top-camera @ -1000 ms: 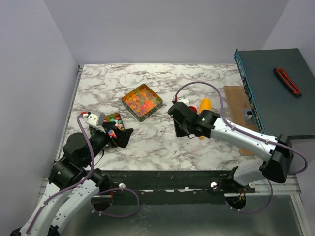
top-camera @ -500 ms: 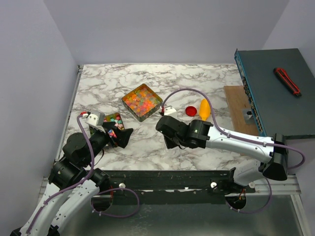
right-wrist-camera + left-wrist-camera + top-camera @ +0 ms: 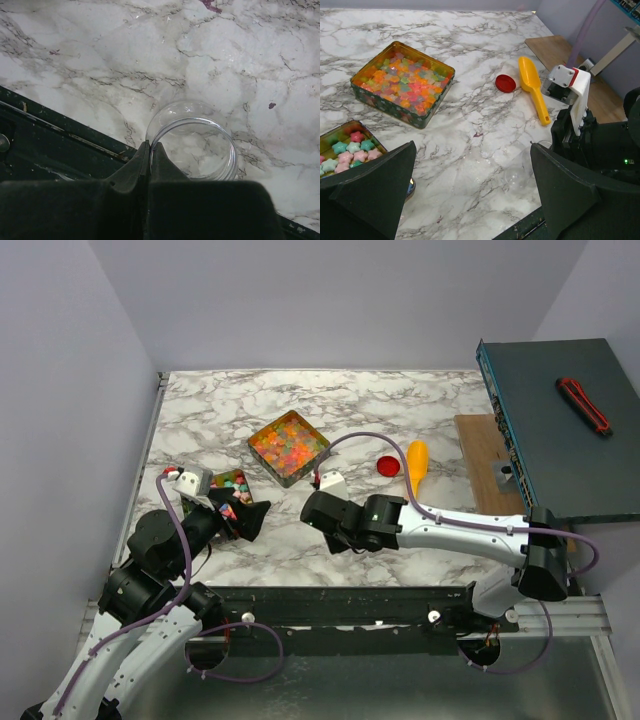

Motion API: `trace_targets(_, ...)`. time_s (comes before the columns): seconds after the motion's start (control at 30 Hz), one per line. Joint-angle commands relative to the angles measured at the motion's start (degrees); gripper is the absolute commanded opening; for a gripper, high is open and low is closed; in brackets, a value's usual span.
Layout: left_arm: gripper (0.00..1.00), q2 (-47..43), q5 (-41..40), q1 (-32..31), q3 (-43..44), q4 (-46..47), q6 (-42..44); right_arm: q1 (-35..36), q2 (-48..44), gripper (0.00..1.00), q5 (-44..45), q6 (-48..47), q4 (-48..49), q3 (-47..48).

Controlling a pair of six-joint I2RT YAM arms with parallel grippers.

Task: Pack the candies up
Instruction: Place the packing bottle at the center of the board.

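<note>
The candies (image 3: 288, 443) fill a square tin at mid table, also seen in the left wrist view (image 3: 402, 82). More star-shaped candies (image 3: 350, 147) lie in a smaller tin (image 3: 232, 485) by my left gripper (image 3: 240, 515), which stands wide open. My right gripper (image 3: 335, 538) is shut on the rim of a clear empty jar (image 3: 190, 112), one finger inside the wall and one outside (image 3: 150, 146). The jar (image 3: 527, 167) hangs low over the marble close to the table's near edge.
A round red cap (image 3: 387, 465) and a yellow-orange scoop (image 3: 415, 460) lie right of the big tin. A wooden board (image 3: 485, 455) and a dark grey box (image 3: 560, 420) carrying a red-and-black cutter (image 3: 583, 403) stand on the right.
My right arm has carried the jar leftward and toward the near edge, away from the cap and scoop. The left arm has not moved.
</note>
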Motion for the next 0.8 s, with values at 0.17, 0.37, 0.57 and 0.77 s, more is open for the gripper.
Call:
trace_targets(0.17,0.99,-0.5,-1.1,0.2,0.0,-1.3,-0.3,0.6,2.6,0.01,1.8,0.7,4.9,0.6)
trace_targets(0.37,0.99,-0.7,-1.3,0.3,0.0,-1.2,-0.2,0.9,4.6,0.01,2.1,0.7,5.5,0.6)
trace_targets(0.57,0.99,-0.7,-1.3,0.2,0.0,-1.3,-0.2,1.4,5.3,0.07,2.4,0.8,5.1,0.8)
trace_targets(0.77,0.99,-0.5,-1.3,0.2,0.0,-1.2,-0.2,1.7,4.7,0.22,3.9,0.9,3.6,2.2)
